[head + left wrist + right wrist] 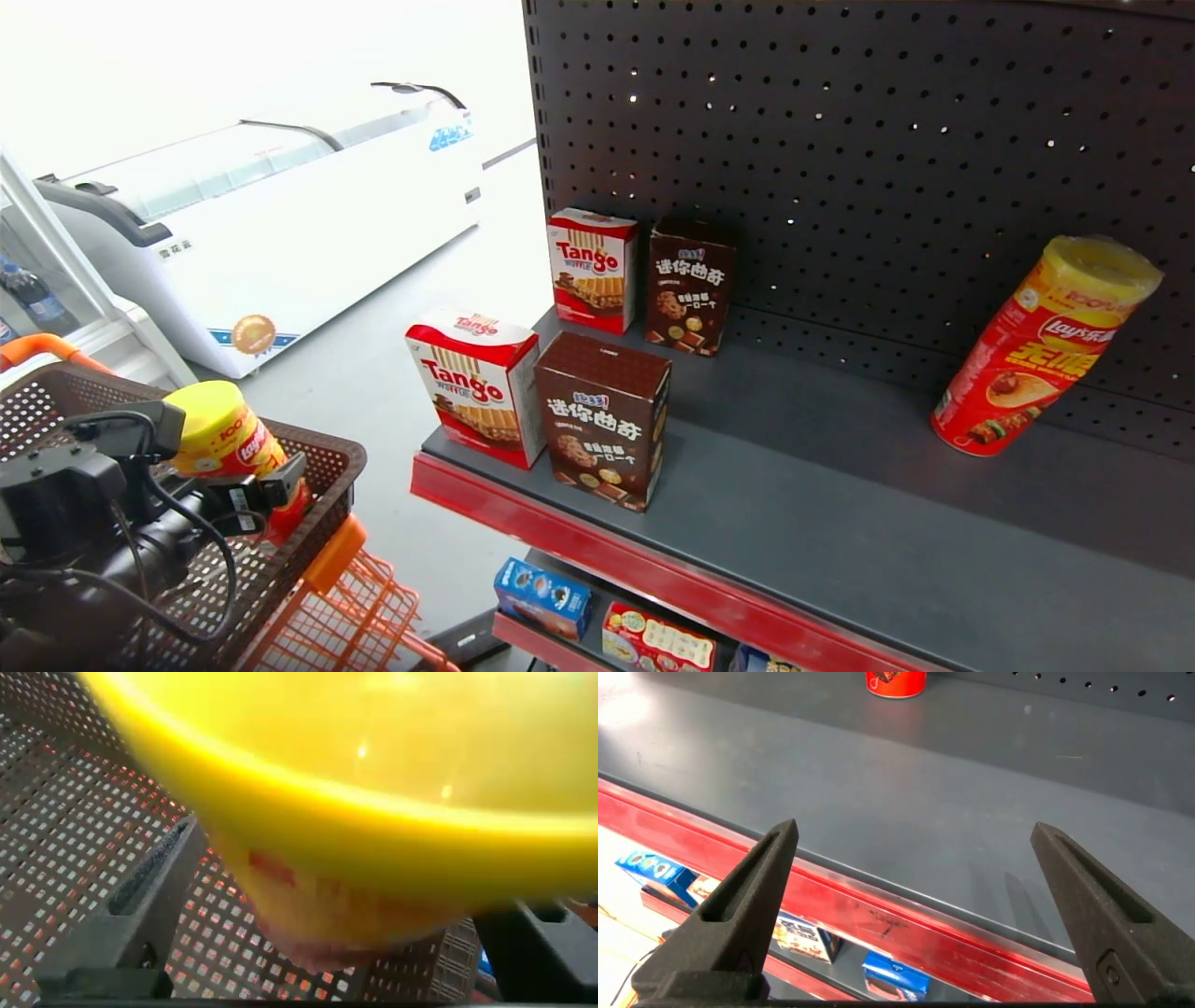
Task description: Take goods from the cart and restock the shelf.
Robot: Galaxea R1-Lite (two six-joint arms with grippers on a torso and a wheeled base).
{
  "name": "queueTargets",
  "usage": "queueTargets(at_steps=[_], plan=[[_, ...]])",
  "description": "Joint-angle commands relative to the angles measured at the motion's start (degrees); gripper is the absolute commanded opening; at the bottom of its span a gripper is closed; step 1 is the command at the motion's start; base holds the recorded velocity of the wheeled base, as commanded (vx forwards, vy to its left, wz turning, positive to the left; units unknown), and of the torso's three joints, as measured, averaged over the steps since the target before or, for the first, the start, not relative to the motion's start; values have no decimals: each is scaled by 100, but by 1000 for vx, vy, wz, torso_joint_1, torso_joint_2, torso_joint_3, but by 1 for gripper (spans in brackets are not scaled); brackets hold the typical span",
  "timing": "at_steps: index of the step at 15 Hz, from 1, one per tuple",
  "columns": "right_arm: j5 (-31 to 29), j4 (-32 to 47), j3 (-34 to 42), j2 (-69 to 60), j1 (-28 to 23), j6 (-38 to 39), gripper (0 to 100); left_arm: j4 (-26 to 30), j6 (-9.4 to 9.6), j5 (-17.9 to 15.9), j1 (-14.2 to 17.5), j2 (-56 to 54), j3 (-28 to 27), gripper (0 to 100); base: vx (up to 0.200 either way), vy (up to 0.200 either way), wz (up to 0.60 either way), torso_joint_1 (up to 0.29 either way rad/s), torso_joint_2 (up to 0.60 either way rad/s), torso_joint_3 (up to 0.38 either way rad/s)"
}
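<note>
My left gripper [252,487] is open around a red chips can with a yellow lid [219,431], which stands upright in the brown cart basket [329,459]. In the left wrist view the can's yellow lid [374,756] sits between the dark fingers [140,917], with the basket mesh [65,831] below. A second chips can [1046,345] stands near the pegboard at the right of the grey shelf [840,523]. My right gripper [924,917] stands open over the shelf's red front edge [878,917], nothing between its fingers; the second chips can's base [896,681] stands far off.
Two red-white wafer boxes [481,385] [593,269] and two brown cookie boxes [605,417] [691,285] stand at the shelf's left end. Bare shelf lies between them and the second chips can. Goods [541,593] fill the lower shelf. A white chest freezer [280,205] stands behind the orange cart [359,607].
</note>
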Motion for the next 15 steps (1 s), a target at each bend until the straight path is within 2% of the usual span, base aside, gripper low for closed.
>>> queueTargets(at_steps=[1,4,5,8,12,13,14,15], plan=[[-2,-2,0,7,4,2,100,-3,-4,-6,32,274,-204,100,0,0,0,0,0,0],[-2,-2,0,7,4,2,100,-56,-4,-6,23,555,-591,100,0,0,0,0,0,0],[-2,-2,0,7,-5,2,100,-56,5,-6,14,564,-617,0,0,0,0,0,0,0],[-2,-2,0,7,4,2,100,-56,31,-6,-91,449,-793,0,0,0,0,0,0,0],[-2,-2,0,7,4,2,100,67,181,-59,-267,-623,-775,0,0,0,0,0,0,0],[-2,-2,0,7,-5,2,100,216,207,-199,-329,-1080,-740,0,0,0,0,0,0,0],[-2,-2,0,7,4,2,100,515,339,-234,-338,-1423,-740,0,0,0,0,0,0,0],[-2,-2,0,7,-5,2,100,577,541,-243,-338,-1660,-740,0,0,0,0,0,0,0]])
